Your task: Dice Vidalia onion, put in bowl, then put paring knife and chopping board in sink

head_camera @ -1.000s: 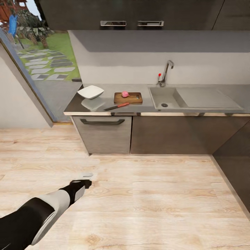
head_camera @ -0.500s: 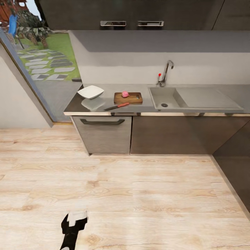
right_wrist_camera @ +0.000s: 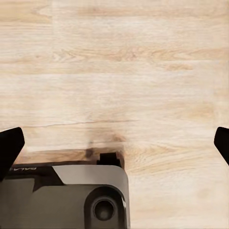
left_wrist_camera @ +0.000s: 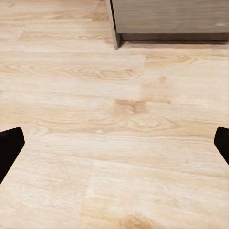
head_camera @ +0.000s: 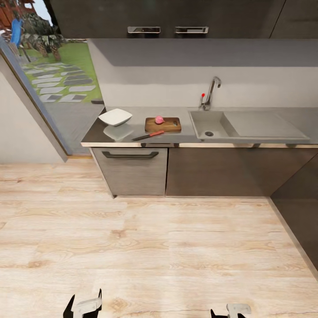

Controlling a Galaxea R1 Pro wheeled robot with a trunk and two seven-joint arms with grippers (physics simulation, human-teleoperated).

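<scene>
Both jaws open, empty, over floor. Onion (head_camera: 159, 119) sits on board (head_camera: 163, 124); I'd roll close, take knife (head_camera: 148, 135).

Ahead of both grippers, the floor (head_camera: 176, 247) was pale blond wood grain. Well beyond stood a brown chopping board (head_camera: 163, 124) bearing a pinkish-red Vidalia onion (head_camera: 159, 119), an orange-red-handled paring knife (head_camera: 148, 135), a white bowl (head_camera: 115, 117), and a glossy grey countertop (head_camera: 265, 140).

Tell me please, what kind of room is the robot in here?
A home kitchen, most likely: a sink with a faucet is set into the countertop, dark upper cabinets hang above, and a chopping board lies beside a white bowl.
</scene>
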